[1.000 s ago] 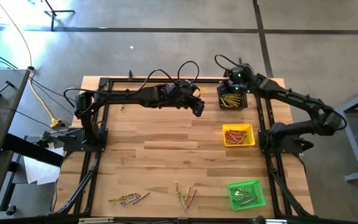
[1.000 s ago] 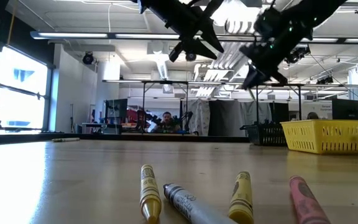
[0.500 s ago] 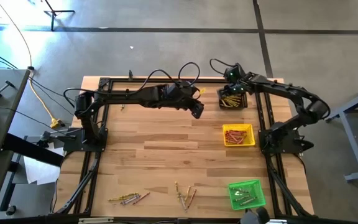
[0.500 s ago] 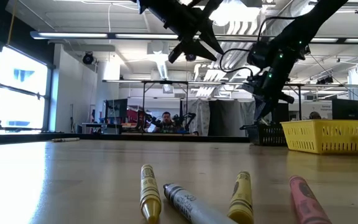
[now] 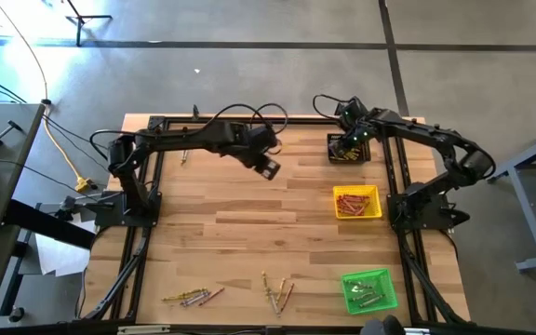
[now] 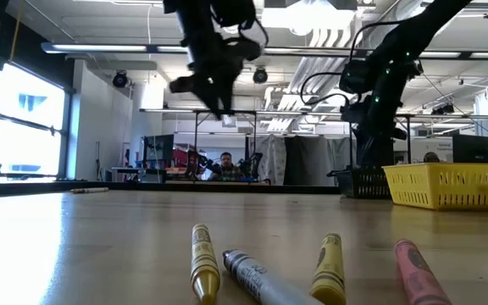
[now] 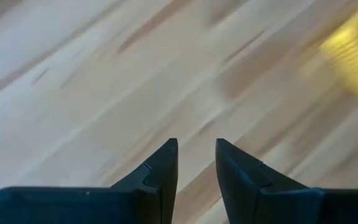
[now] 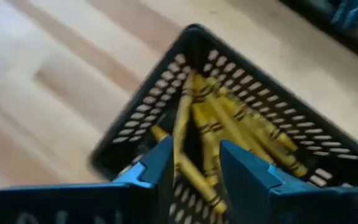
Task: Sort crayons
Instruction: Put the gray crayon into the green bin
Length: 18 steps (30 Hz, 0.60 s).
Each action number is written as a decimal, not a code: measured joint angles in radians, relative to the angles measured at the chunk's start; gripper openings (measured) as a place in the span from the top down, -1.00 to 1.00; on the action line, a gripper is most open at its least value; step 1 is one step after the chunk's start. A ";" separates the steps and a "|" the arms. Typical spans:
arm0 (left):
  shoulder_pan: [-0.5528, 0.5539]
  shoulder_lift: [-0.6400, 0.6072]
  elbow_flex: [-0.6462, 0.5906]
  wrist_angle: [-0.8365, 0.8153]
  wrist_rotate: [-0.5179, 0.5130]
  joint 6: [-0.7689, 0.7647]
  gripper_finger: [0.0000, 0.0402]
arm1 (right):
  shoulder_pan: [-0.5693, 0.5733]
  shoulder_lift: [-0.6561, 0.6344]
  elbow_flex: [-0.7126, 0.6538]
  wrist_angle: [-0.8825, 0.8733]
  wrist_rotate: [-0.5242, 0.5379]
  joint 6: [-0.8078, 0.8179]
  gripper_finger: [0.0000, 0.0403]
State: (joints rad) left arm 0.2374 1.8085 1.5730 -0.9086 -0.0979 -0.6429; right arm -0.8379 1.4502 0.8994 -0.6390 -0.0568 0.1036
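My right gripper stands open, pointing down over the black tray, with its fingers above the yellow crayons lying in the tray. Over bare wood at the table's far middle, my left gripper hangs open with nothing between its fingers; the high view shows it too. Loose crayons lie in two small heaps by the near edge, the second heap to the right of the first. In the low view they lie flat in the foreground.
A yellow tray with red crayons sits at mid right, and a green tray with greyish crayons at the near right. One stray crayon lies at the far left. Black frame rails run along the table's sides. The middle is bare wood.
My left gripper has swung toward the table's left edge, sunk a little and tipped from a slant to pointing steeply down. My right gripper has come down over the black tray and tipped more steeply downward.
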 joint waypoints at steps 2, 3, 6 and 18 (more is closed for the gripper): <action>0.009 0.000 0.000 -0.118 -0.014 0.002 0.53 | 0.000 0.000 0.044 -0.050 -0.053 -0.010 0.41; 0.014 0.000 0.000 -0.170 -0.021 0.014 0.53 | 0.000 0.000 0.072 -0.079 -0.082 -0.025 0.40; 0.040 -0.002 -0.015 -0.297 -0.044 0.056 0.53 | 0.007 0.000 0.164 -0.133 -0.127 -0.073 0.40; 0.292 -0.001 -0.275 -0.362 -0.070 -0.034 0.53 | 0.101 -0.001 0.456 -0.082 -0.130 -0.105 0.40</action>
State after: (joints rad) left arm 0.5295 1.8076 1.2984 -1.2705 -0.1683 -0.6771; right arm -0.7369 1.4494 1.3553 -0.7211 -0.1870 -0.0018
